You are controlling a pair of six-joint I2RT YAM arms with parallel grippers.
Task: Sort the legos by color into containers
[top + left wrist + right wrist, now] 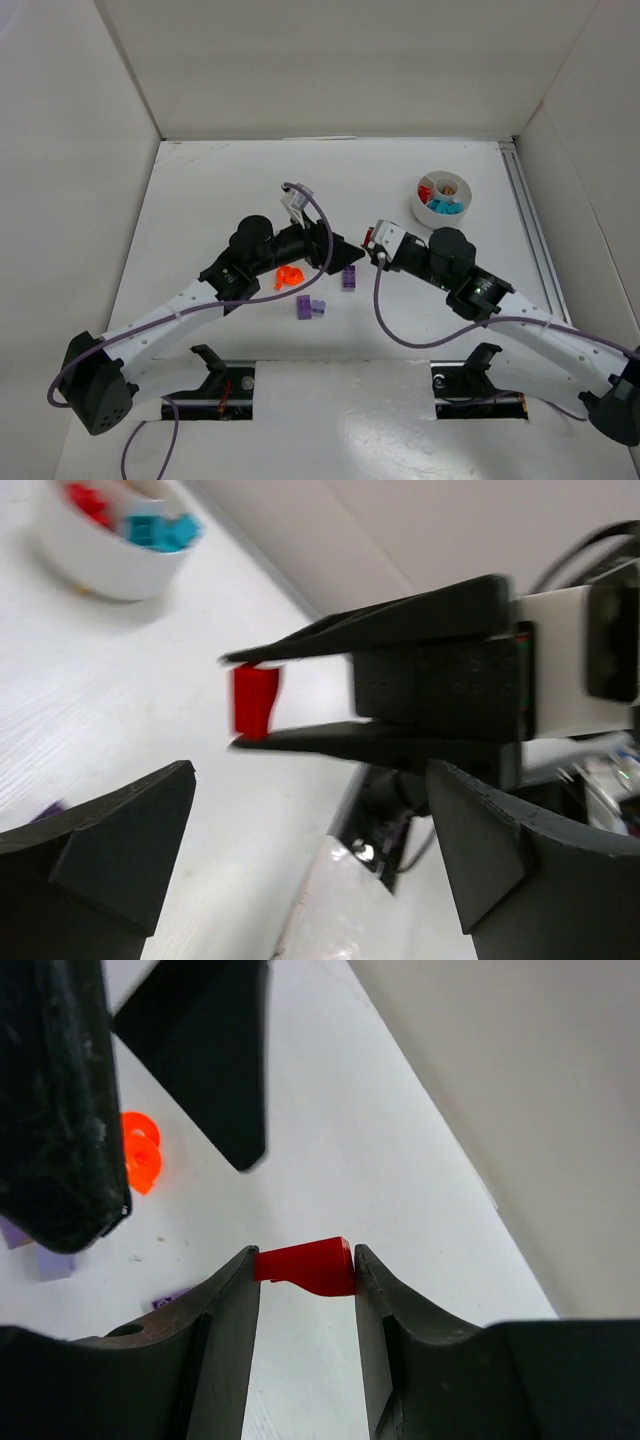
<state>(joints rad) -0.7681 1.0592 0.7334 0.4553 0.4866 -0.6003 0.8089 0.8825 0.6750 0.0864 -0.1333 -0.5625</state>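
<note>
Right fingers: my right fingers [240,1285] are clamped on a red brick [312,1265], one pad against each of two opposite faces.
Left fingers: my left fingers [120,845] are spread wide with nothing between them. They sit just beside the right pair, on the side away from the dish [420,208].
Red brick: it is held off the table [200,200], near the dish on its near-left side and not yet over it.
Dish: red pieces lie in one wedge and teal ones in the next. The round middle cup shows something orange, too small to name.
Unsorted: an orange piece [288,276], a purple brick [349,278] and a second purple brick [309,308] lie on the table, farther from the dish than the red brick.
Handling: I judge the brick to be light, stiff and smooth. It will not crush, but it could twist or squirt out of a fingertip pinch. The flat sides, squarely centred, are the place to hold it, and it should be let go low over the red wedge so it cannot bounce out.
Hidden: my pads cover the brick's gripped faces, but I can see that it sits at the fingertips. The left wrist view is blurred. I cannot make out any purple in the dish.
</note>
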